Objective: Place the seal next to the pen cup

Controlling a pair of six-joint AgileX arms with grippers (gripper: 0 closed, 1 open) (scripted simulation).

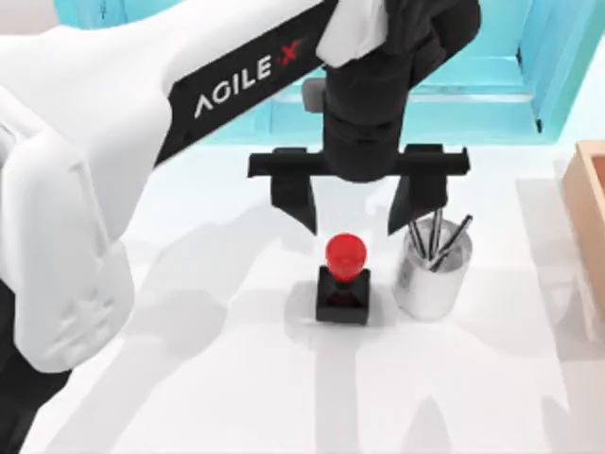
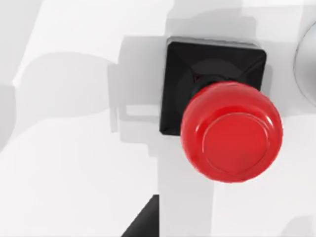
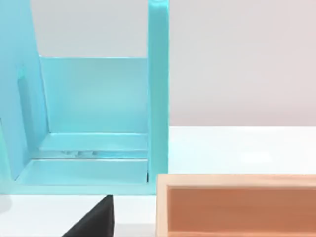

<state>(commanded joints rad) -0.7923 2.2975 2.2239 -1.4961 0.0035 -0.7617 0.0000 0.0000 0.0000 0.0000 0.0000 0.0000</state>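
A: Gripper status?
B: My left gripper (image 1: 358,219) hangs spread wide over the seal (image 1: 342,284), both fingers clear of the red knob, holding nothing.
A: Seal position?
B: Upright on the table (image 1: 236,378), just beside the pen cup (image 1: 432,274), to its left.
A: Markings?
B: "AGILE X" on my left arm (image 1: 241,85).

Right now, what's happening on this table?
The left gripper hangs open above the seal, fingers apart and not touching it. The seal stands upright on the white table, just left of the pen cup, close but apart from it. A tan wooden box sits at the table's right edge, a turquoise rack at the back.
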